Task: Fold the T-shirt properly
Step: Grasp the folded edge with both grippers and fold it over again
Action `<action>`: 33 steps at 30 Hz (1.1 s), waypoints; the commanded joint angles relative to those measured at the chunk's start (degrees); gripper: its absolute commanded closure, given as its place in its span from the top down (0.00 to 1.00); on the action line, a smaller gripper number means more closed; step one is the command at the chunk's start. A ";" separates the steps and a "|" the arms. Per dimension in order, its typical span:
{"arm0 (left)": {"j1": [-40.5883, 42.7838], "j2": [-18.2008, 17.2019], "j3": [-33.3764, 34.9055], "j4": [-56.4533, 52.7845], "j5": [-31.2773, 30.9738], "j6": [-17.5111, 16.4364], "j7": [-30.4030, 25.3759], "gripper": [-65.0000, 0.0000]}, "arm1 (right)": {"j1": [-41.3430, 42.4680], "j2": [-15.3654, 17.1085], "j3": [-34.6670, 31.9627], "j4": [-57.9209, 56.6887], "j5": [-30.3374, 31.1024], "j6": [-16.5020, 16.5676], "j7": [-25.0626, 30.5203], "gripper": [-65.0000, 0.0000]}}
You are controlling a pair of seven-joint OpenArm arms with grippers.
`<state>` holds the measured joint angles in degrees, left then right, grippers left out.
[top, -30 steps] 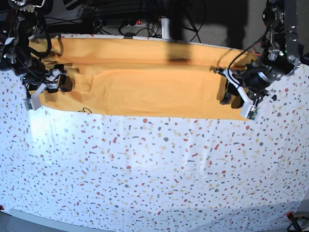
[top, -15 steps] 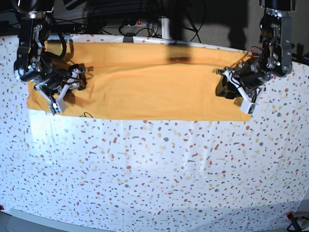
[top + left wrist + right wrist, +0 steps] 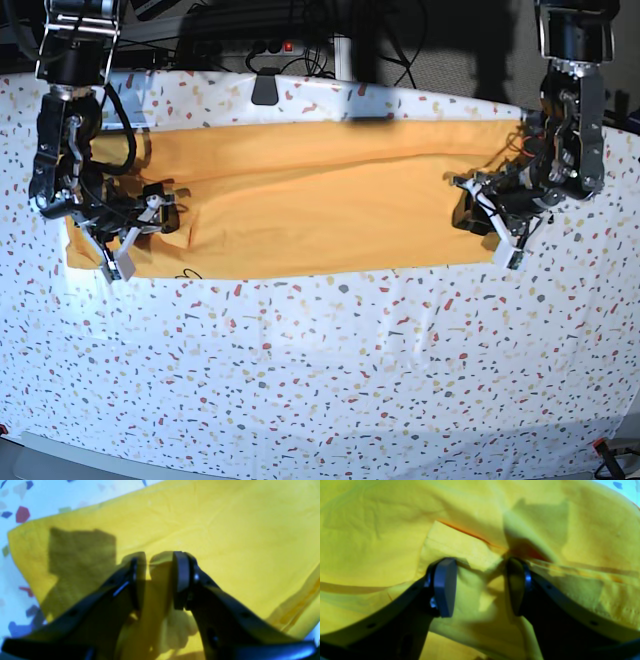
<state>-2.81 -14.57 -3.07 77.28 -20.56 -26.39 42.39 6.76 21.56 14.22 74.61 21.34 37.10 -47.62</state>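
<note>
The T-shirt (image 3: 320,210) lies as a long mustard band across the far half of the table, with a bit of black script (image 3: 185,272) at its front left edge. My left gripper (image 3: 472,215) sits on the band's right end. In the left wrist view the left gripper (image 3: 158,580) is part open around a raised fold of the T-shirt (image 3: 225,530). My right gripper (image 3: 165,215) is at the band's left end. Seen from the right wrist, the right gripper (image 3: 481,587) stands wide around a bunched hem of the T-shirt (image 3: 370,530).
A white speckled tablecloth (image 3: 320,380) covers the table, and its back edge shows behind the shirt. Behind the back edge are a power strip (image 3: 265,45), cables and a dark clip (image 3: 265,90).
Both grippers have drawn the T-shirt toward the front of the table, off the back edge. The left jaws have closed a little on the cloth.
</note>
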 commanded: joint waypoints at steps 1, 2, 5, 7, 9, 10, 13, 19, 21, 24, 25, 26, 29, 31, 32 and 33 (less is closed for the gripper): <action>-0.61 -0.70 -0.22 -1.53 2.51 1.46 2.12 0.28 | 0.98 0.79 0.28 0.59 -0.15 -0.74 -0.83 0.50; -1.07 -0.70 -0.22 -3.06 2.51 1.46 1.66 0.28 | 0.98 0.83 0.28 0.59 -0.15 -0.74 -0.96 0.50; -3.17 -0.68 -0.22 -8.50 2.51 1.42 -1.16 0.28 | 1.03 0.81 0.28 0.59 -0.11 -0.76 -0.55 0.50; -5.27 -0.68 -0.22 -12.11 2.49 1.07 -2.21 0.28 | 1.03 0.81 0.28 0.59 -0.13 -0.74 0.24 0.50; -7.78 -0.70 -0.22 -15.13 2.51 -0.07 -2.14 0.28 | 1.03 0.81 0.28 0.59 -0.13 -0.76 1.07 0.50; -8.92 -0.70 -0.22 -16.28 2.51 -0.31 -2.12 0.28 | 1.03 0.81 0.28 0.59 -0.15 -0.76 1.88 0.50; -11.72 -0.68 -0.22 -18.29 2.49 -0.46 -2.12 0.28 | 1.11 0.81 0.28 0.59 -0.15 -0.76 5.29 0.50; -14.64 -0.68 -0.22 -18.38 2.38 -0.44 -1.68 0.28 | 2.91 0.81 0.28 0.59 -0.15 -1.20 5.62 0.50; -15.37 -0.70 -0.22 -18.38 1.81 -0.44 -1.16 0.28 | 3.91 0.83 0.28 0.59 0.13 -1.11 5.86 0.50; -16.37 -0.70 -0.22 -18.36 -0.85 -0.42 0.13 0.29 | 5.44 0.83 0.39 1.40 0.90 -0.22 5.84 0.50; -16.68 -0.70 -0.22 -18.34 -1.81 -0.44 0.20 0.29 | 5.81 0.85 0.39 1.92 1.90 1.05 5.84 0.50; -16.96 -0.70 -0.22 -18.27 -2.86 -0.42 0.20 0.29 | 6.08 0.83 0.39 2.67 2.91 2.34 5.81 0.50; -17.33 -0.70 -0.22 -17.14 -7.37 -0.44 0.74 0.29 | 6.27 0.83 0.39 5.38 5.11 2.90 5.79 0.50; -17.33 -0.70 -0.22 -15.58 -9.94 -0.44 1.92 0.29 | 6.25 0.83 0.39 7.56 5.99 2.90 5.60 0.50; -17.33 -0.70 -0.22 -14.58 -10.54 -0.46 2.45 0.29 | 6.25 0.83 0.39 8.79 6.21 2.90 5.60 0.50; -17.33 -0.70 -0.22 -13.44 -10.62 -0.46 2.78 0.29 | 6.25 0.81 0.39 10.14 6.23 2.90 5.53 0.50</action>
<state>-18.48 -14.59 -3.16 62.54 -29.93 -26.55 46.37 11.55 21.56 14.24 83.59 26.61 39.31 -43.59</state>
